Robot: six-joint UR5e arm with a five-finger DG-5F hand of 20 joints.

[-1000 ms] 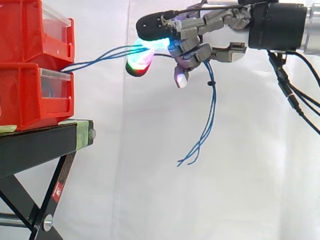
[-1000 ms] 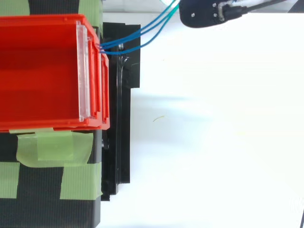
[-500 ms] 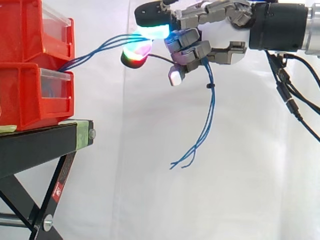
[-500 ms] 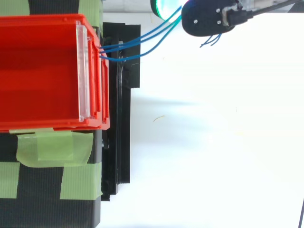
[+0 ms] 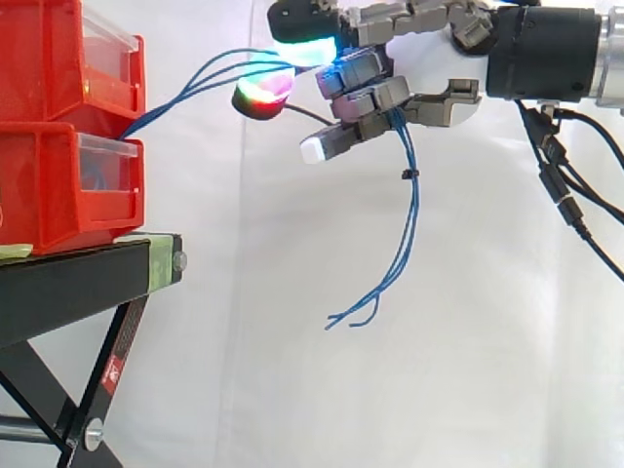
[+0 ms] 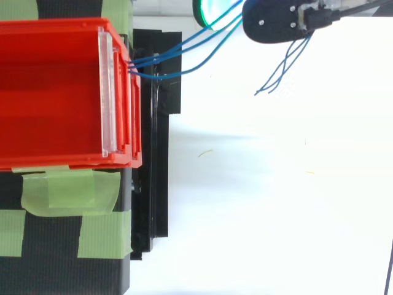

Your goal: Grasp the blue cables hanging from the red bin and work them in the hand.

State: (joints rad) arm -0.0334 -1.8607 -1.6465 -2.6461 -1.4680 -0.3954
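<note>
Grips the blue cables [image 5: 187, 88] in the curled fingers of the robot hand [image 5: 419, 58], high up and well apart from the red bin [image 5: 44, 190] at the right edge of the black stand [image 5: 88, 278]. Between bin and fingers, a slack arc; below the fingers, loose ends hanging free. Better to roll the strands gently with a firm curl, and not to pull away from the bin, probably dragging them out.
</note>
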